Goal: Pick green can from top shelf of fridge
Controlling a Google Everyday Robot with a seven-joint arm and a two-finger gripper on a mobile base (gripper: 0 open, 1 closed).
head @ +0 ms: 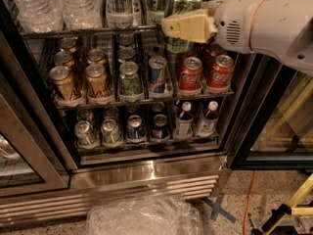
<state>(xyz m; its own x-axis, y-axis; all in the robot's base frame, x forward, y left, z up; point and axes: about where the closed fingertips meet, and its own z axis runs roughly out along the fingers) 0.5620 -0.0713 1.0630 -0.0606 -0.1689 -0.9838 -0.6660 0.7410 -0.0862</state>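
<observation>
The fridge [146,176] stands open in front of me, with a steel frame and a dark interior. The top shelf [73,32] has a steel front rail. My cream gripper [182,26] reaches in from the right at that rail and is shut on the green can [184,2]. The can is tall and pale green with a silver lid. It stands upright in front of the rail, and its lower end shows below the fingers [190,23]. The white arm [264,21] fills the upper right.
Water bottles [49,4] and a tall striped can [120,4] stand left of the gripper. Short cans [129,77] fill the middle rack, with small cans and bottles [183,119] below. A glass door [19,155] stands left. A plastic bag [142,217] lies on the floor.
</observation>
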